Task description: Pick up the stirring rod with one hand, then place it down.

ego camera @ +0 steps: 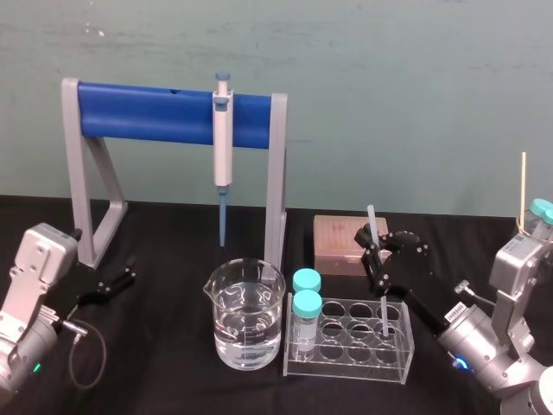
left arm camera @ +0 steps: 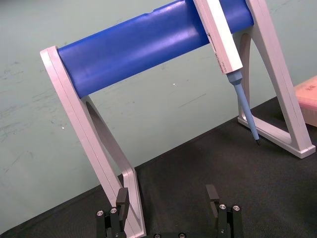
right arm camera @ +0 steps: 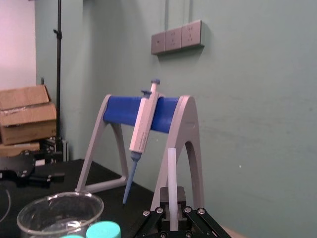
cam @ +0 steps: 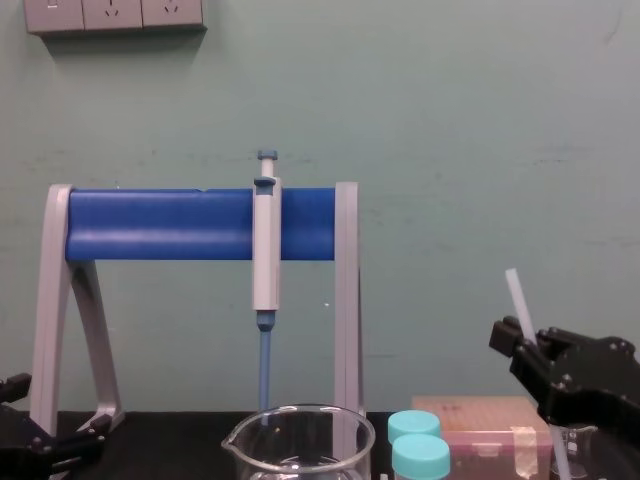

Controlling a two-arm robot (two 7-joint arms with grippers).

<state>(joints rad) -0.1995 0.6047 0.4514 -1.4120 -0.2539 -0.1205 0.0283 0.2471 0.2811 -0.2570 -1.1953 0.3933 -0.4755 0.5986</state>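
**One rod, clamped in the right gripper over the rack**

The single stirring rod (ego camera: 371, 220) stands nearly upright, tilted a little, at the right side of the black table (ego camera: 173, 380). The right gripper (ego camera: 378, 252) is closed around it partway up. In the right wrist view the rod rises straight from between the two fingers. Its top pokes above the gripper, and its lower end reaches down into the right end of the one clear tube rack (ego camera: 399, 361). Whether the tip touches the rack's floor cannot be told.

Two teal-capped tubes (ego camera: 306, 304) stand one behind the other at the left end of that rack. One glass beaker (ego camera: 245, 324), partly full of clear liquid, sits just beside the rack on its left. Behind them one grey-and-blue pipette (ego camera: 223, 147) hangs from the blue bar of the one grey stand (ego camera: 155, 111), its tip pointing down over bare table behind the beaker. One tan box (ego camera: 335, 242) lies behind the rack.

The left gripper (ego camera: 121, 281) is parked low at the table's left edge, near the stand's left leg, with its two fingers (left arm camera: 213, 196) spread apart and nothing between them.
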